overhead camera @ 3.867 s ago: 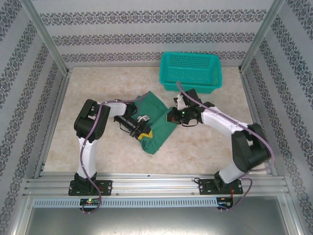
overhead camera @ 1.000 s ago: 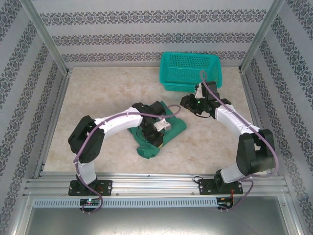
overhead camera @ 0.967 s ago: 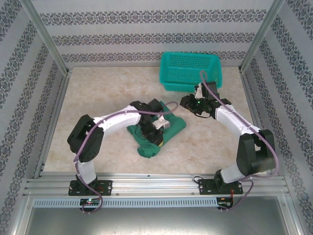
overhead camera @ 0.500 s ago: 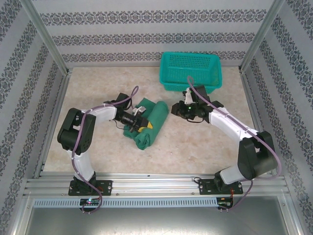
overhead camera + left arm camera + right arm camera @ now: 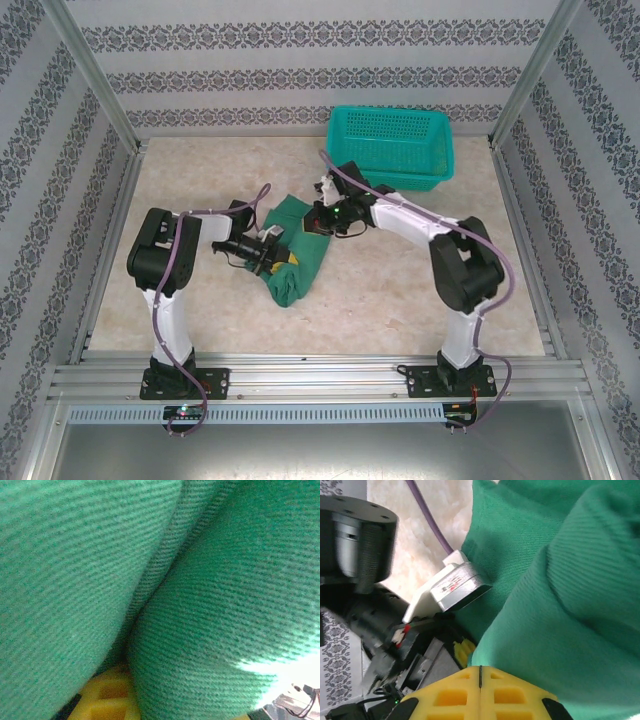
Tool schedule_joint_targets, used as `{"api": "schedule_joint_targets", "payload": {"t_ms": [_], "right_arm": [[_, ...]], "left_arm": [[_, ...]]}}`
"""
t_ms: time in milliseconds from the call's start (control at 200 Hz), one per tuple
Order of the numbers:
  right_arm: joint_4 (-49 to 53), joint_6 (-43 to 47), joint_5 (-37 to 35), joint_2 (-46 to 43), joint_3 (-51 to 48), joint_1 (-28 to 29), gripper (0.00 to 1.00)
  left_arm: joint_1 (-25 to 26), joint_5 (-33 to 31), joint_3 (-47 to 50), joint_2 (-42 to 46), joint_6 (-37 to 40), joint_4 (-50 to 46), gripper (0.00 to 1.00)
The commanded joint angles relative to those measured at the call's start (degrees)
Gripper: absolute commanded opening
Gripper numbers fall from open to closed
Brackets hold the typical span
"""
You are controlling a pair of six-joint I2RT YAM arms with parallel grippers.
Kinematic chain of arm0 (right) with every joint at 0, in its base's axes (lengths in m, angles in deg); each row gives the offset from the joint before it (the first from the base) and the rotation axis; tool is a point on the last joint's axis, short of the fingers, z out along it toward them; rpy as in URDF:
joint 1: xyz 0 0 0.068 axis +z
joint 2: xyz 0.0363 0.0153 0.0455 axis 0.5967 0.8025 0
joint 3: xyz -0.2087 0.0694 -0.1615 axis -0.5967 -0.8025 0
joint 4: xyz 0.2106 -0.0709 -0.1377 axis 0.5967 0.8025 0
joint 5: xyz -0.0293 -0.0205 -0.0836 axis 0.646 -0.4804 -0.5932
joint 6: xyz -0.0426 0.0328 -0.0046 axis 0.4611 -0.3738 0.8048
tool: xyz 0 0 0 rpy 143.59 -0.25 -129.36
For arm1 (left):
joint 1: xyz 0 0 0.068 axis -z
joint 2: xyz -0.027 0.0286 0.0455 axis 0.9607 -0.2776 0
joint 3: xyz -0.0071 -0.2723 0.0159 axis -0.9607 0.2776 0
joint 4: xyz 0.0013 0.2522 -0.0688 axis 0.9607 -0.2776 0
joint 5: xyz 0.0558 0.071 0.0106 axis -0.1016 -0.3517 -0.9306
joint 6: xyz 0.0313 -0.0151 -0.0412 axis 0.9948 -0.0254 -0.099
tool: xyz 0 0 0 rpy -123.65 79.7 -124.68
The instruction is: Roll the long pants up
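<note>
The long pants lie as a dark green rolled bundle at the middle of the table. My left gripper comes in from the left and is shut on the roll's left side. In the left wrist view, green cloth bulges over one yellow finger pad. My right gripper sits at the roll's far right end. Its yellow pads meet in a thin line with nothing between them, right against the fabric. The left gripper's body shows just beyond.
A teal mesh basket stands at the back right, close behind the right arm's forearm. Metal frame posts and patterned walls close in the table on three sides. Bare marble-look tabletop lies in front and to the right of the roll.
The right arm has swung left from beside the basket to the roll's far end, and its jaws have closed. The left arm drew back leftward with the pants.
</note>
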Motion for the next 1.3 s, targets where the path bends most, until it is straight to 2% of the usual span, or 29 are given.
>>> {"api": "schedule_joint_targets", "payload": {"t_ms": [0, 95, 140, 210, 290, 345, 470, 500, 595, 649, 724, 764, 839, 874, 909, 994, 1084, 1149, 1294], "right_arm": [[2.44, -0.06, 2.6, 8.2, 3.35, -0.57, 0.01], [3.78, -0.64, 2.13, 13.2, 5.37, -0.66, 0.0], [4.03, -1.48, 1.57, 14.56, 5.78, -0.62, 0.0], [3.86, -2.47, 1.31, 15.98, 6.04, -0.63, 0.0], [4.87, -2.68, 0.29, 16.89, 6.42, -0.59, 0.0], [5.87, -2.5, -0.32, 17.33, 6.66, -0.57, 0.0], [4.68, -2.91, -0.07, 16.95, 4.87, -0.57, 0.0], [3.98, -3.18, 0.08, 16.68, 4.08, -0.5, 0.0], [2.65, -3.7, 0.03, 16.04, 2.34, -0.49, 0.0], [1.92, -3.89, 0.11, 15.88, 1.39, -0.56, 0.0], [1.03, -4.17, -0.1, 15.42, -0.02, -0.57, 0.0], [0.75, -4.17, -0.06, 15.29, -0.68, -0.57, 0.0], [0.18, -4.17, 0.09, 15.02, -1.74, -0.66, 0.0], [0.2, -4.13, 0.2, 14.9, -2.03, -0.75, 0.0], [0.36, -4.01, 0.16, 14.71, -2.32, -0.84, 0.0], [0.94, -3.67, -0.39, 13.95, -3.04, -0.93, 0.0], [0.74, -3.65, -0.77, 13.4, -3.92, -1.01, 0.0], [0.95, -3.8, -1.09, 13.52, -4.14, -1.0, 0.0], [1.39, -3.53, -0.64, 13.6, -4.93, -1.1, 0.0]], "left_arm": [[-1.35, -8.45, -2.95, -0.53, 6.06, -5.76, 0.09], [-0.81, -11.76, -4.22, 5.02, 9.67, -9.01, 0.21], [-0.05, -15.54, -4.41, 9.25, 10.65, -9.94, 0.28], [2.26, -21.99, -4.53, 16.71, 12.18, -11.08, 0.32], [7.61, -35.74, -4.9, 24.59, 13.63, -13.28, 0.36], [13.53, -46.9, -4.5, 28.5, 14.66, -14.01, 0.36], [26.43, -65.48, -2.25, 30.09, 15.67, -13.22, 0.37], [27.5, -65.72, -1.77, 28.99, 15.6, -12.82, 0.36], [28.47, -67.44, -0.22, 24.68, 13.61, -10.72, 0.17], [28.39, -72.77, 0.27, 22.77, 11.12, -10.41, 0.06], [25.78, -77.62, 2.51, 23.3, 7.32, -10.21, 0.05], [21.62, -74.95, 4.3, 23.88, 4.58, -10.02, 0.09], [11.21, -65.85, 7.49, 21.89, 1.22, -9.95, 0.08], [8.9, -63.0, 8.48, 20.71, 1.73, -9.53, 0.06], [8.82, -63.77, 8.12, 20.37, 2.41, -10.26, 0.04], [13.72, -67.52, 5.56, 24.09, 5.04, -11.94, 0.06], [24.86, -80.47, 1.84, 29.47, 9.97, -13.56, 0.21], [32.07, -87.47, -0.12, 30.83, 13.7, -14.18, 0.32], [40.59, -94.0, -1.29, 26.76, 19.51, -15.05, 0.43]]}}
